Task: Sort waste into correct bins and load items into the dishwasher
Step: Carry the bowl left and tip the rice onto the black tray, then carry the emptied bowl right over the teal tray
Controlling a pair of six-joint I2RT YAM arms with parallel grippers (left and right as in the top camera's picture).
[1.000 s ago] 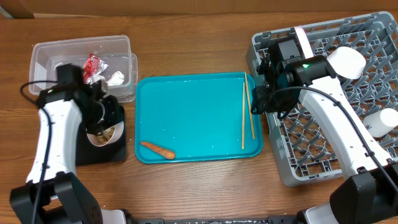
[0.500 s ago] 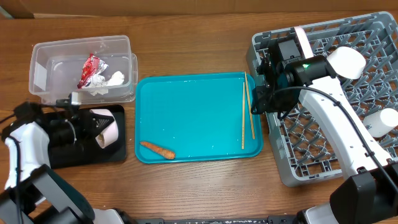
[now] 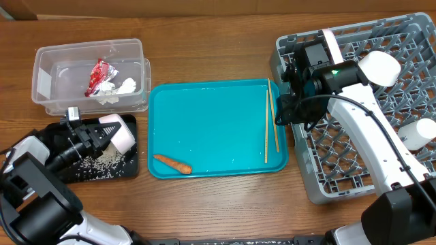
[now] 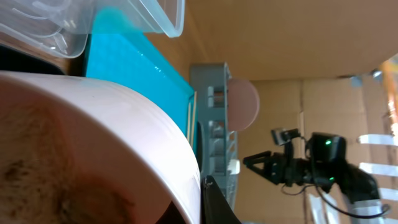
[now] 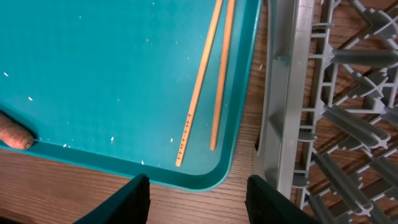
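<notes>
1. Dish rack (image 3: 320, 167): right end of the table (image 3: 218, 41).
2. Teal tray (image 3: 211, 129): centre. Chopsticks (image 3: 270, 126) lie along its right edge; carrot piece (image 3: 172, 163) lies at its near left.
3. Clear tub (image 3: 42, 82): far left, holding red wrapper (image 3: 99, 75) and tissue (image 3: 122, 87).
4. Black tray (image 3: 128, 170): near left, food scraps (image 3: 102, 160) scattered on it.
5. Left tool (image 3: 101, 134): clenched on the small white bowl (image 3: 119, 133), which is tipped sideways over the black tray.
6. Right tool (image 5: 199, 196): released, empty, above the teal tray's right edge, beside the dish rack.

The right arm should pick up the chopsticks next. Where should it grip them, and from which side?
Probably at mid-length, from straight above, jaws closing across both chopsticks. They lie flat and almost parallel on the teal tray, close to its right wall, so a sideways approach looks blocked.
</notes>
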